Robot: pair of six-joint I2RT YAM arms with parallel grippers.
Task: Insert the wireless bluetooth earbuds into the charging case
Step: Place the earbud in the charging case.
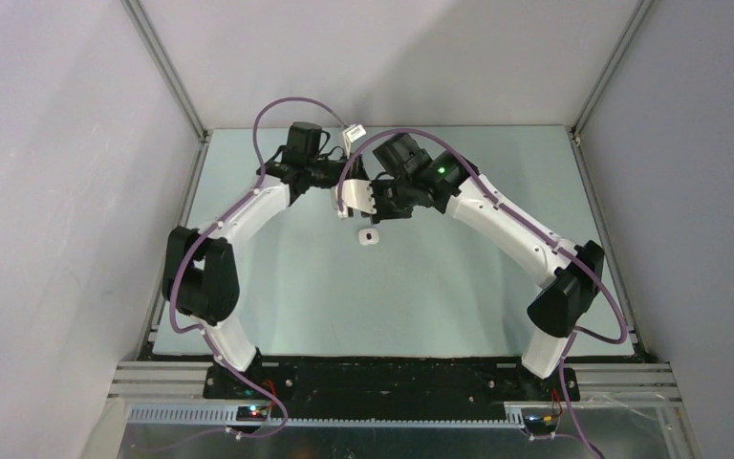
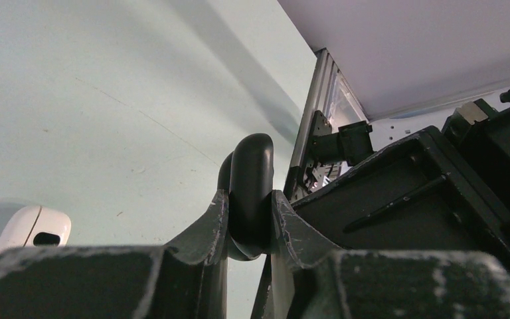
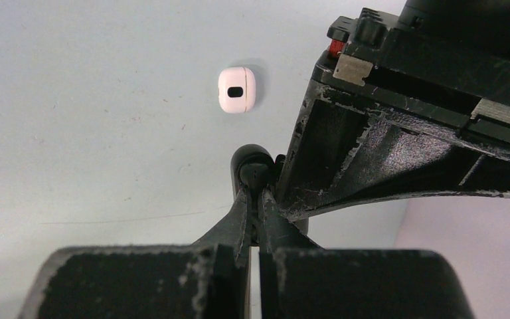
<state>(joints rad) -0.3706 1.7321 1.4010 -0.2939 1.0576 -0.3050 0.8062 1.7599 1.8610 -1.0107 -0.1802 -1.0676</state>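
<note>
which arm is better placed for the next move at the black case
Right, likely. The left gripper is shut on the black case, so it is the holder. The right gripper, shut, has its tips right at that case. Whether it pinches anything cannot be told.

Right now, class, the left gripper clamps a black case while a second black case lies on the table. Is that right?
No: a white case lies on the table, as the right wrist view shows. The left gripper does clamp a black case.
</note>
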